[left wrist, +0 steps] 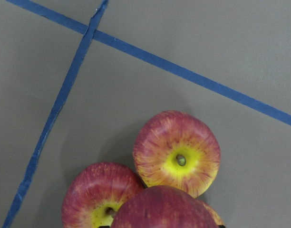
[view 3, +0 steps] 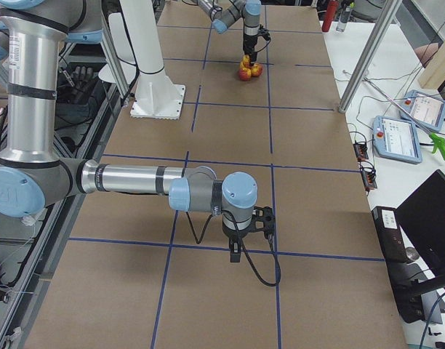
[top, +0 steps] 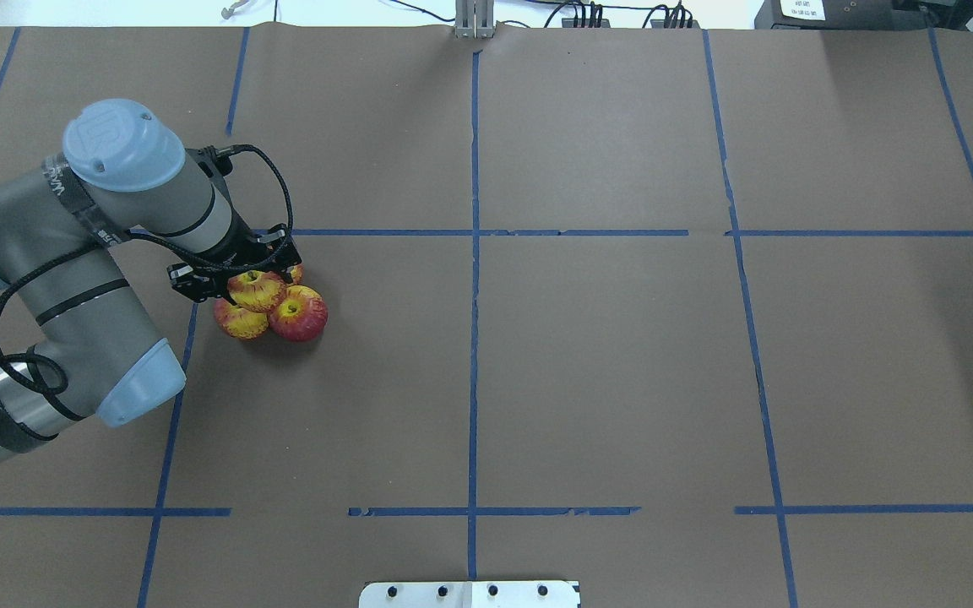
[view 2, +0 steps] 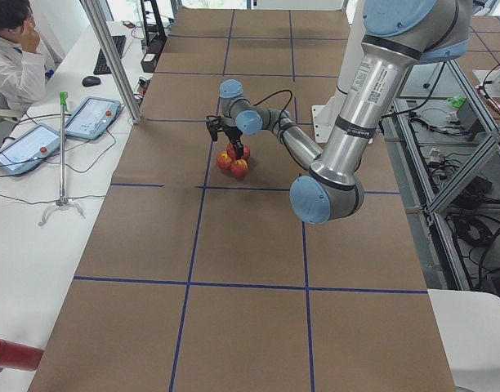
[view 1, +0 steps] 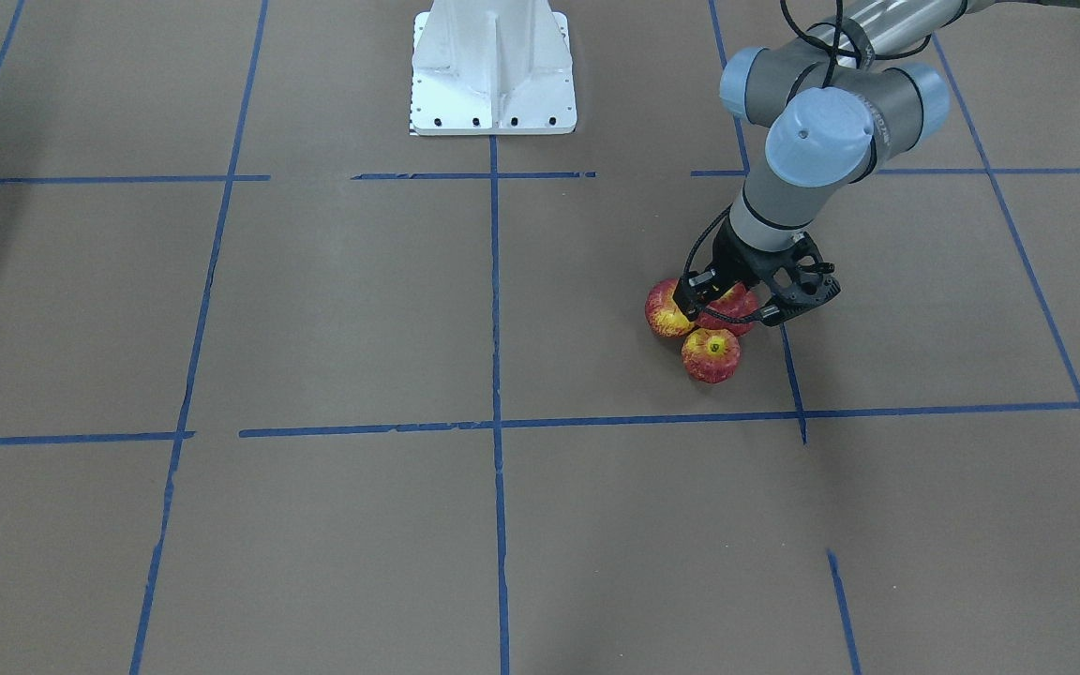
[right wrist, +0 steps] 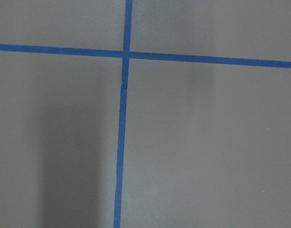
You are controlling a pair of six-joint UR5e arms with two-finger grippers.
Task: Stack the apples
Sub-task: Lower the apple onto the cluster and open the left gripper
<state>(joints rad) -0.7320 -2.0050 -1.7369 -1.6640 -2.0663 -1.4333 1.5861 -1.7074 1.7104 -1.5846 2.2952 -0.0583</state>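
Note:
Four apples sit in a tight cluster on the brown table, left of centre in the overhead view. Three rest on the table: one [top: 240,322], a redder one [top: 299,314], and one mostly hidden behind [top: 296,272]. The fourth apple [top: 258,290] lies on top of them. My left gripper [top: 238,277] stands over the cluster, shut on that top apple [view 1: 733,303]. In the left wrist view the dark red top apple [left wrist: 164,209] fills the bottom edge above two lower ones [left wrist: 177,153] [left wrist: 100,195]. My right gripper [view 3: 246,243] shows only in the exterior right view; it is open.
Blue tape lines [top: 475,253] divide the brown table into squares. The white robot base mount [view 1: 493,75] stands at the robot's edge. In the exterior left view, a metal post [view 2: 111,57], tablets [view 2: 91,117] and an operator [view 2: 13,49] are beside the table.

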